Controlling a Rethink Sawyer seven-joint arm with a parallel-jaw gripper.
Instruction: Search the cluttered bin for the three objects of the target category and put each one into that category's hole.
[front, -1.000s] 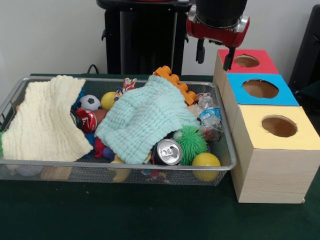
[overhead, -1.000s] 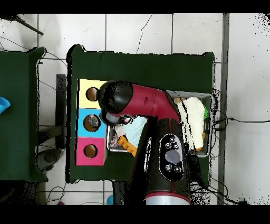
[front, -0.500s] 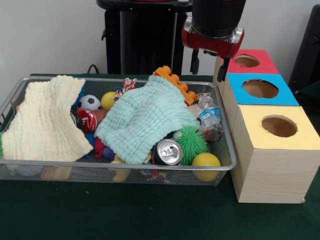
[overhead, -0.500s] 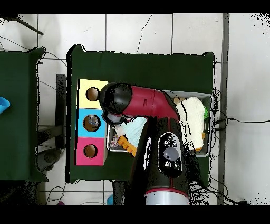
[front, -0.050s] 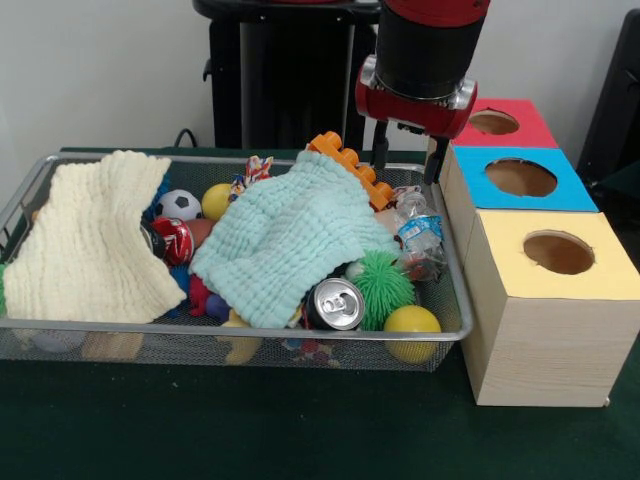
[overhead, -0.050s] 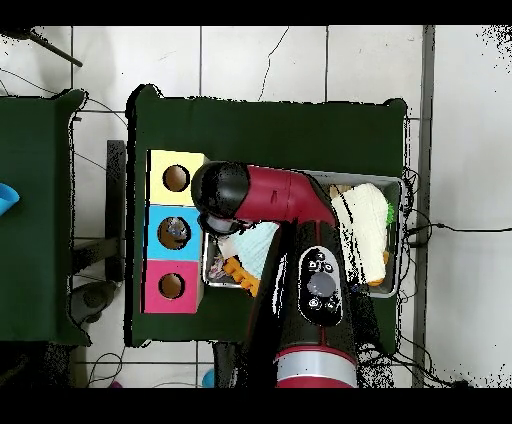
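Although the target category could not be told from the scene, the likely candidates were laid out plainly in the silver wire-mesh bin on the dark green table. Nearest the front rim, a silver drink can was seen lying on its side beside a round yellow ball and a spiky green rubber ball. A pale green woven cloth was draped over the middle of the clutter, and a cream woven cloth over the left end, so whatever lay beneath was hidden. Behind these, a red can, a small soccer ball and a crumpled clear plastic bottle were partly exposed, with an orange toy brick propped at the far rim. Beside the bin, a row of wooden boxes was set close, presumably for short drops: a yellow-topped box nearest, then a blue-topped box, then a red-topped box, each with a round hole. Over the bin's far right corner the black two-fingered gripper was held, its fingers spread apart and empty, probably readied for a descent toward the bottle.
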